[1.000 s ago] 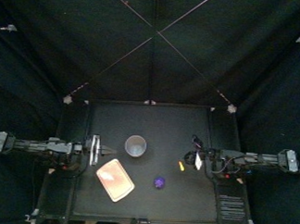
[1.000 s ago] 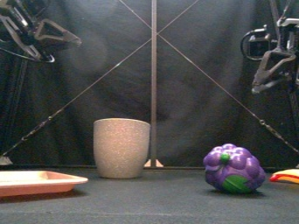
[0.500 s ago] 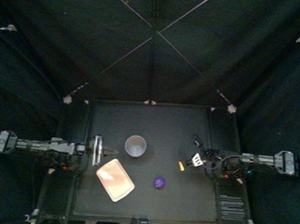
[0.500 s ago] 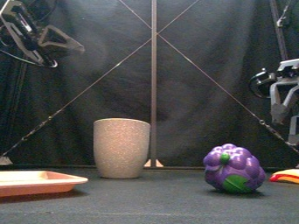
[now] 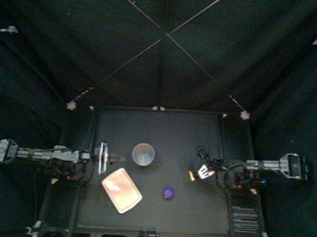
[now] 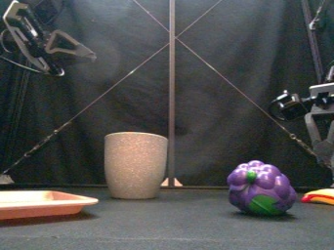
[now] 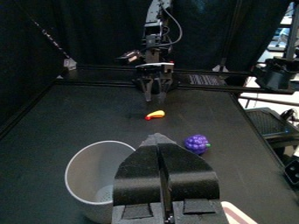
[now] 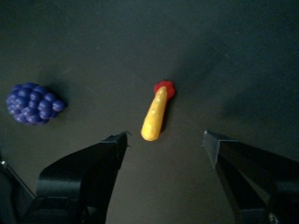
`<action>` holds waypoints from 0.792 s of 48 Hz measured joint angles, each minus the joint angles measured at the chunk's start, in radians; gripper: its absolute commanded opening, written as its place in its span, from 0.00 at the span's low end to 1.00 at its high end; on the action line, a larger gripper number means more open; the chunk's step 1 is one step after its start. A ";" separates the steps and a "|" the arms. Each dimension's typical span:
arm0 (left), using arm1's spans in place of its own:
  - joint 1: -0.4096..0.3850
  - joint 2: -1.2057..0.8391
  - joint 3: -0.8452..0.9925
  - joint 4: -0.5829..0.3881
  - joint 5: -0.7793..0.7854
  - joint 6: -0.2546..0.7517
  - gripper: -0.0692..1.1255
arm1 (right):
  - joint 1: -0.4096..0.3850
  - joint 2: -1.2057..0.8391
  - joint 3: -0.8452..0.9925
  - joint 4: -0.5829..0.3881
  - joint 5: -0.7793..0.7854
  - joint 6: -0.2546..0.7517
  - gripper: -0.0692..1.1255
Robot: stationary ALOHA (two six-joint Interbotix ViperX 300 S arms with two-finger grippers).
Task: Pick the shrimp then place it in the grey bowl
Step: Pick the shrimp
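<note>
The shrimp [image 8: 156, 114] is a yellow-orange toy with a red tail, lying flat on the black table [image 5: 184, 214] at the right [image 5: 192, 175]; only its end shows in the front view [image 6: 319, 196]. My right gripper [image 8: 163, 144] hangs open right above it, one jaw on each side, not touching [image 5: 203, 172]. The tall grey speckled cup [image 5: 143, 154] stands upright left of the middle [image 6: 136, 165]. My left gripper [image 7: 163, 175] is shut on nothing and rests high beside the cup's left [image 5: 101, 156].
A purple toy grape bunch [image 5: 168, 193] sits in front of the cup and left of the shrimp [image 6: 259, 187]. A flat pink tray [image 5: 121, 189] lies at the front left [image 6: 39, 202].
My right gripper has come down from high up to mid height and now hangs over the shrimp. The left arm has moved slightly; the cup, grapes and tray have not moved.
</note>
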 measured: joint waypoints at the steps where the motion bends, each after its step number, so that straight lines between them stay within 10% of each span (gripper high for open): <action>1: 0.000 0.000 0.002 0.000 0.000 0.002 0.09 | 0.000 0.015 -0.006 -0.002 0.002 0.000 0.90; 38: 0.006 0.000 0.014 0.000 0.000 0.002 0.09 | 0.029 0.265 -0.107 0.011 0.008 0.002 0.77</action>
